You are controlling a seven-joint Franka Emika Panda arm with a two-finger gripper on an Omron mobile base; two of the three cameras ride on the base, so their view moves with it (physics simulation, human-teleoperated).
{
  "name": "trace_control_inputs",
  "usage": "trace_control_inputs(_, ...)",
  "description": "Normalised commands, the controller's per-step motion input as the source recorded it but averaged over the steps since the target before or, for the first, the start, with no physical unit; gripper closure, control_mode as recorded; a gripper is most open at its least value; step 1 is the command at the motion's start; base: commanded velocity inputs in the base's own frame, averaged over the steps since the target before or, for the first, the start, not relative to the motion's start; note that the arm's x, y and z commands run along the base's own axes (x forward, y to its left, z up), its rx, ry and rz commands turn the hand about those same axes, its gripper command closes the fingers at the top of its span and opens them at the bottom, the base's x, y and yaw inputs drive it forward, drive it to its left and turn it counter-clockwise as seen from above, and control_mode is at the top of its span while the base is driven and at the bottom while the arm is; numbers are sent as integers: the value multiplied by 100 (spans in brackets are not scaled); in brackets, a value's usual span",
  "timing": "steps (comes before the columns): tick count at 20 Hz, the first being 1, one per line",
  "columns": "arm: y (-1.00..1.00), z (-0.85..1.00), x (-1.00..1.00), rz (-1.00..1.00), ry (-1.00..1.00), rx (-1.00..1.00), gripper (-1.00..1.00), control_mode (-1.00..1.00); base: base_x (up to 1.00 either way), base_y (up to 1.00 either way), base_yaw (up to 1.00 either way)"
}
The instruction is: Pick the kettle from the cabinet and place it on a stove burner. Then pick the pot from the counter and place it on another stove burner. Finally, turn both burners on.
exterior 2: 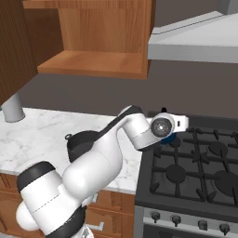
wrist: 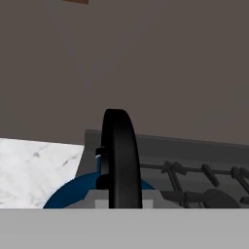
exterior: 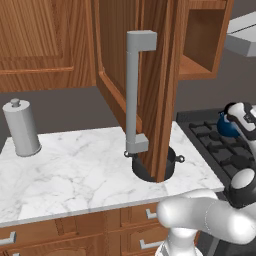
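The blue kettle is at the rear left corner of the black stove, held by its black arched handle. My gripper is shut on that handle, with the blue body just below. From the right, my hand covers most of the kettle, which sits low over the rear left burner; whether it touches the grate I cannot tell. The dark pot stands on the marble counter, partly behind the open cabinet door. It also shows behind my arm.
A tall grey canister stands at the counter's back left. The open door's grey bar handle hangs over the counter. The front left burner and rear right burner are bare. Knobs line the stove front, and a range hood hangs above.
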Motion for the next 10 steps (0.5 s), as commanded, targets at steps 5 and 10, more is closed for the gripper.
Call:
trace_control_inputs(5,-9,-12,3,0,0,0,100,-100,0,0,0)
trace_control_inputs(10,-3,-14,9,0,0,0,100,-100,0,0,0)
